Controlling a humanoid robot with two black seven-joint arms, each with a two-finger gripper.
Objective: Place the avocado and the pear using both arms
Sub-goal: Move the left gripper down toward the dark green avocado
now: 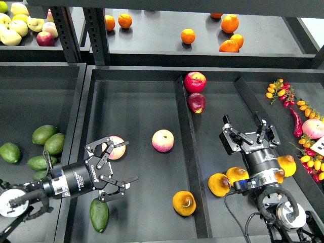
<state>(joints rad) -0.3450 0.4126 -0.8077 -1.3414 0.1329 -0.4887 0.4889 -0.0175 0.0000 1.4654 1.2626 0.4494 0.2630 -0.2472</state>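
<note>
Avocado (99, 214) lies nearest, left of the centre divider (191, 162), just below the left gripper (121, 164), jaws wide, empty. Pear (184, 203) sits against that divider. Right of the divider, right gripper (249, 129) gapes empty; beyond, pink fruit (163, 140).

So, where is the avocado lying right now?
In the head view, the avocado lies at the lower left of the middle tray, just below the open left end effector and left of the pear.
</note>
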